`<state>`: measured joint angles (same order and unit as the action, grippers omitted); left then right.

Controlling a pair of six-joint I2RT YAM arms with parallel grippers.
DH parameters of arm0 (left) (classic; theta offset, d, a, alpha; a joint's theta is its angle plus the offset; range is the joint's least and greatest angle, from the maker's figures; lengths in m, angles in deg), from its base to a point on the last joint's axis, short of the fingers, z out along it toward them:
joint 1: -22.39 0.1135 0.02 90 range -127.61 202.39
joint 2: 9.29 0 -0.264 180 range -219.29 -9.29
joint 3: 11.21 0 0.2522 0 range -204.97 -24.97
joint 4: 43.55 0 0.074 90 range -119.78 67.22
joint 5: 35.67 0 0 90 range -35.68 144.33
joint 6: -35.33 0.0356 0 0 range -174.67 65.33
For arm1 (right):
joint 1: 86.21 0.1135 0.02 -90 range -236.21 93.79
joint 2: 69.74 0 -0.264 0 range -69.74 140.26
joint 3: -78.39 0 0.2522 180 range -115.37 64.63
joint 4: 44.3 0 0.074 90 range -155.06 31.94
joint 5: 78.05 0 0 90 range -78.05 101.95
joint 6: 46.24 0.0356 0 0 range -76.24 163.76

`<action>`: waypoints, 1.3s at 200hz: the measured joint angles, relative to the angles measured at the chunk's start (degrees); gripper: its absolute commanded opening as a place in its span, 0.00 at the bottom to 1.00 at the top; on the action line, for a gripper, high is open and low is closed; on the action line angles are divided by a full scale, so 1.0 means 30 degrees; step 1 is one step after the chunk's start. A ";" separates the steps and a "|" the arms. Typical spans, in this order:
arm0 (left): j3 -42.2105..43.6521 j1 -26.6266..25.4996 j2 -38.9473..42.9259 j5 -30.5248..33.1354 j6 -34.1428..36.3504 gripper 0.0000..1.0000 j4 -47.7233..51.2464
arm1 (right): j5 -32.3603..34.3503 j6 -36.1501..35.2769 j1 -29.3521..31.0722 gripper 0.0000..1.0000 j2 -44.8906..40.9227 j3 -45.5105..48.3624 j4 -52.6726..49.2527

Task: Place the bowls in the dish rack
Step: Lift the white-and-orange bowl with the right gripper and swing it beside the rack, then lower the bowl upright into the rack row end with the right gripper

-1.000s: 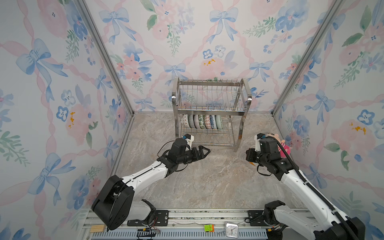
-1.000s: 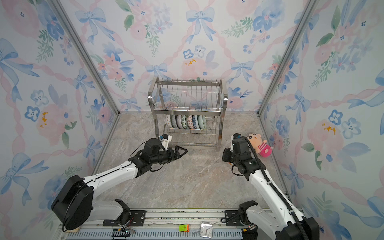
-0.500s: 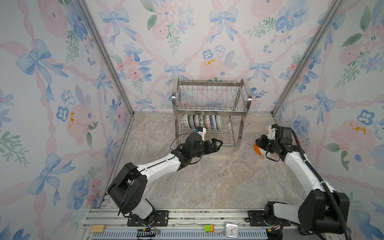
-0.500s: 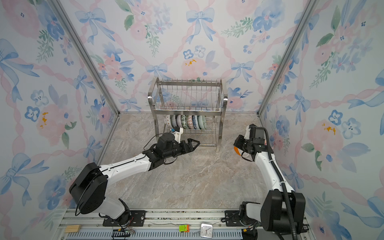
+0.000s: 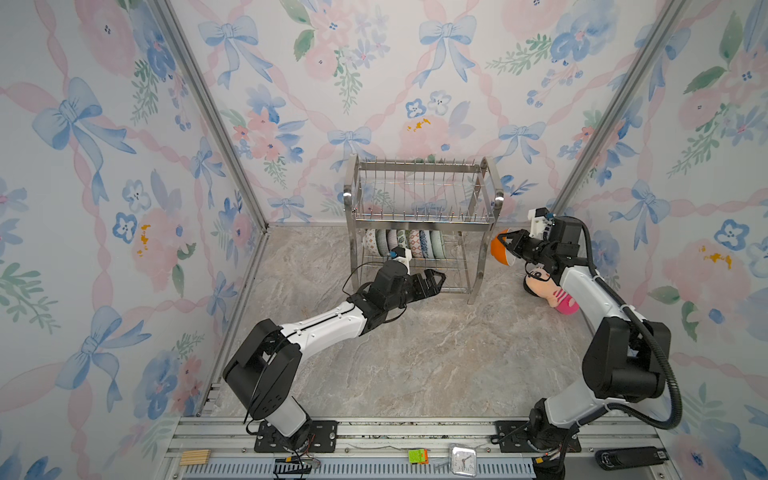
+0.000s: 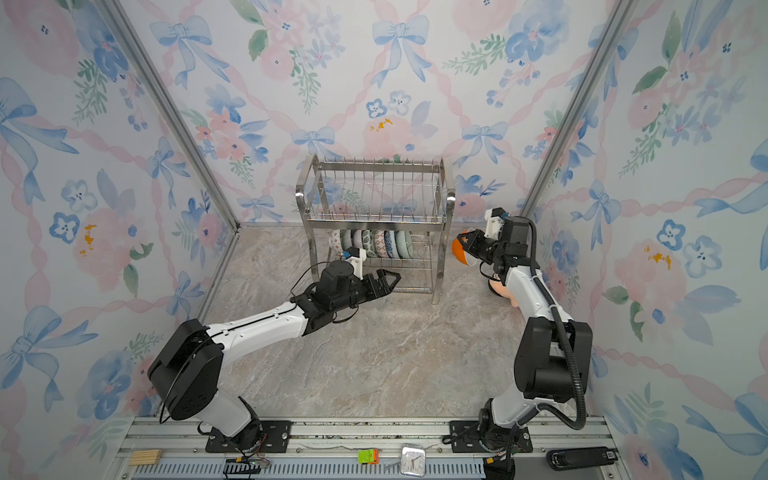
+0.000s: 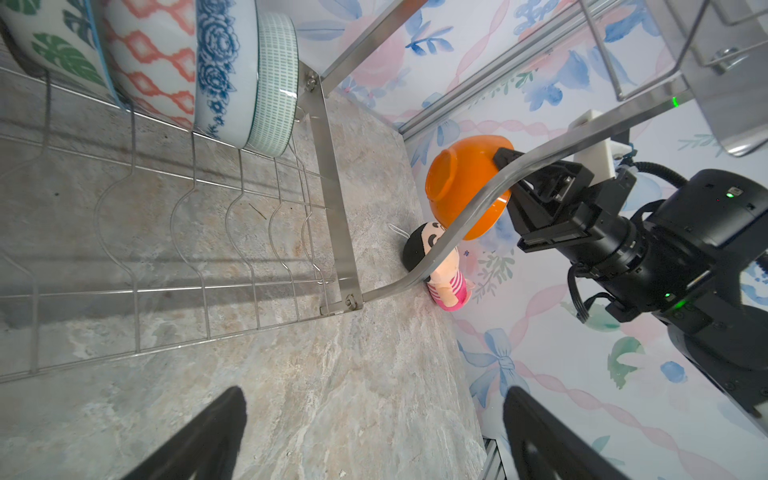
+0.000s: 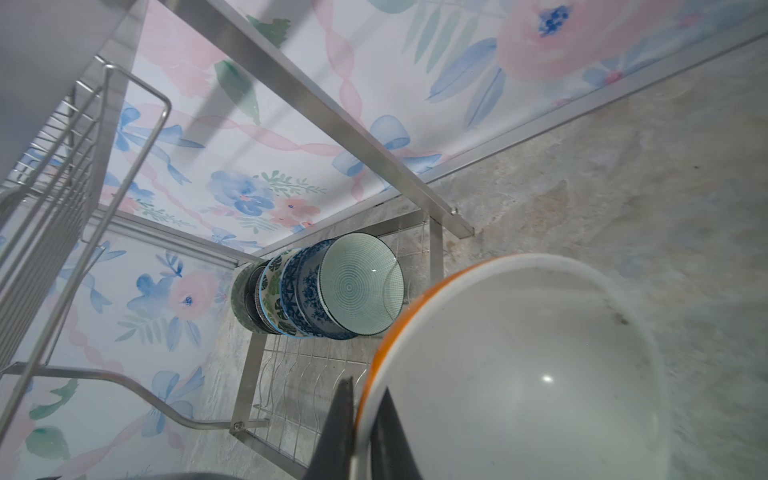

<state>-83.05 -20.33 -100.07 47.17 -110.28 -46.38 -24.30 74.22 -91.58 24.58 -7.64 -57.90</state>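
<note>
The right gripper (image 5: 508,245) is pinching the rim of the orange-and-white bowl (image 5: 498,253), jaws clamped on it, and is hovering just beside the right end of the dish rack (image 5: 419,166), near the plush doll (image 5: 544,286). A good move is turning the bowl on edge, clearing the rack's leg, and seating it in the seemingly free wires next to the green grid-patterned bowl (image 8: 361,286). The left gripper (image 5: 436,283) is hanging in front of the lower tier, fingers spread wide and holding nothing.

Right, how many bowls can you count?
8: seven on edge in a row on the lower tier of the dish rack, one orange bowl in the right gripper. Overlap may hide others.
</note>
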 measured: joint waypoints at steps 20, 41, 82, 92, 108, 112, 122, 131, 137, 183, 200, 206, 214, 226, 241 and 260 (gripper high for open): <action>0.0000 0.0058 0.0000 0.0131 0.0029 0.98 0.0022 | -0.1013 0.0401 0.0226 0.00 0.1304 -0.0772 0.1180; 0.0000 0.0197 0.0000 0.0255 0.0029 0.98 0.0073 | -0.1581 0.0503 0.0597 0.00 0.2528 -0.1559 0.1457; 0.0000 0.0583 0.0000 0.0248 0.0270 0.98 0.0175 | -0.2499 0.0138 0.1479 0.00 0.3672 -0.2769 0.1268; 0.0000 0.0656 0.0000 0.0240 0.0364 0.98 0.0211 | -0.2718 0.0058 0.1559 0.00 0.3832 -0.3009 0.1268; 0.0000 0.0758 0.0000 0.0240 0.0459 0.98 0.0291 | -0.3038 0.0051 0.1625 0.00 0.4167 -0.3330 0.1348; 0.0000 0.0780 0.0000 0.0233 0.0466 0.98 0.0328 | -0.3126 0.0080 0.1654 0.00 0.4269 -0.3417 0.1384; 0.0000 0.0852 0.0000 0.0233 0.0474 0.98 0.0386 | -0.3242 0.0197 0.1705 0.00 0.4554 -0.3577 0.1596; 0.0000 0.0882 0.0000 0.0226 0.0510 0.98 0.0474 | -0.3359 0.0386 0.1763 0.00 0.4830 -0.3708 0.1880; 0.0000 0.0903 0.0000 0.0219 0.0517 0.98 0.0510 | -0.3359 0.0539 0.1800 0.00 0.4983 -0.3730 0.2106; 0.0000 0.1005 0.0000 0.0102 0.0532 0.98 0.0765 | -0.4029 0.1311 0.2076 0.00 0.6003 -0.3993 0.3169; 0.0000 0.1049 0.0000 0.0102 0.0539 0.98 0.0940 | -0.4182 0.1588 0.2098 0.00 0.6171 -0.4073 0.3570; 0.0000 0.1056 0.0000 0.0102 0.0532 0.98 0.1005 | -0.4284 0.1763 0.2098 0.00 0.6229 -0.4073 0.3752; 0.0000 0.1078 0.0000 0.0102 0.0532 0.98 0.1020 | -0.4473 0.1974 0.2113 0.00 0.6317 -0.4087 0.4029; 0.0000 0.1115 0.0000 0.0102 0.0539 0.98 0.1020 | -0.4743 0.2280 0.2142 0.00 0.6448 -0.4087 0.4466; 0.0000 0.1129 0.0000 0.0102 0.0539 0.98 0.1042 | -0.4998 0.2601 0.2171 0.00 0.6630 -0.4087 0.4896; 0.0000 0.1144 0.0000 0.0102 0.0561 0.98 0.1158 | -0.5391 0.2965 0.2171 0.00 0.6863 -0.4087 0.5362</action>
<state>-83.05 -16.90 -100.07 47.47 -108.60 -42.91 -40.48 83.11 -85.06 45.17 -19.90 -41.81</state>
